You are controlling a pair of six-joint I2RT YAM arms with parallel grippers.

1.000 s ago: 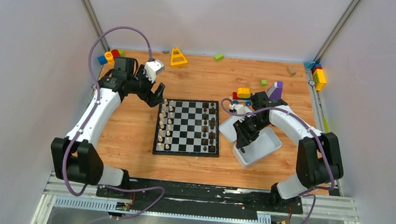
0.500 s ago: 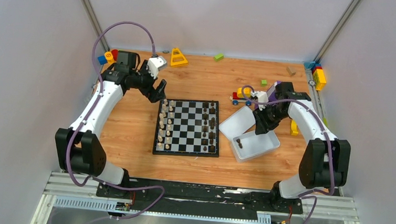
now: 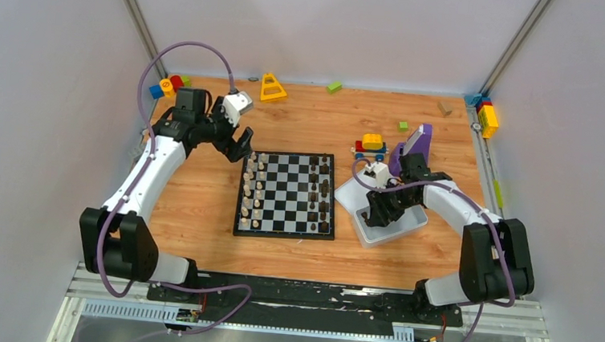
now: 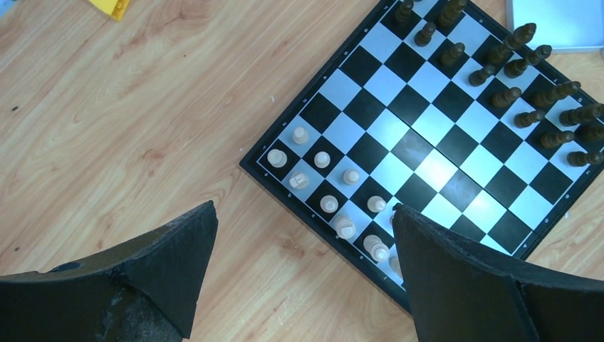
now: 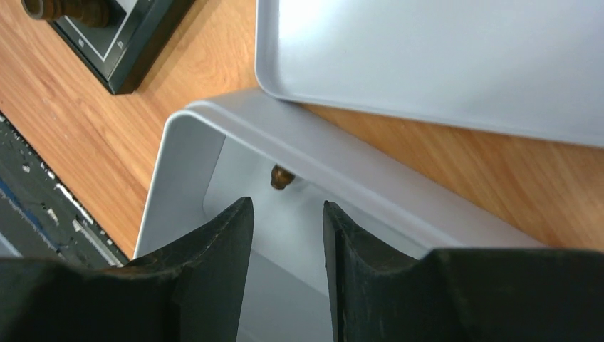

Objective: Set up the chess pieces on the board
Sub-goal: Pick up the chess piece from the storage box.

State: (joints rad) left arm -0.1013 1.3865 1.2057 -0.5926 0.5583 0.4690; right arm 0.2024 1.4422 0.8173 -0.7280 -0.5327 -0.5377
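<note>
The board [image 3: 285, 194] lies mid-table. Cream chess pieces [image 3: 251, 190] fill its left two files and dark ones [image 3: 319, 195] its right side. My left gripper [image 3: 241, 144] hovers open and empty over the board's far left corner. In the left wrist view the cream pieces [image 4: 329, 203] sit between its fingers [image 4: 171, 263], and the dark pieces [image 4: 527, 78] stand far right. My right gripper [image 3: 374, 216] reaches into the white tray [image 3: 406, 226]. It [image 5: 287, 214] is open, and one dark piece [image 5: 281, 177] lies just beyond its tips against the tray wall [image 5: 214, 117].
The tray's lid [image 3: 350, 194] lies between tray and board and also shows in the right wrist view [image 5: 427, 57]. A toy car [image 3: 370, 146], a purple block [image 3: 416, 140], a yellow triangle [image 3: 272, 88] and loose blocks [image 3: 486, 115] sit along the back.
My right gripper swung away to the back right, then came back down into the tray's near-left corner. My left gripper shifted only slightly by the board's far left corner.
</note>
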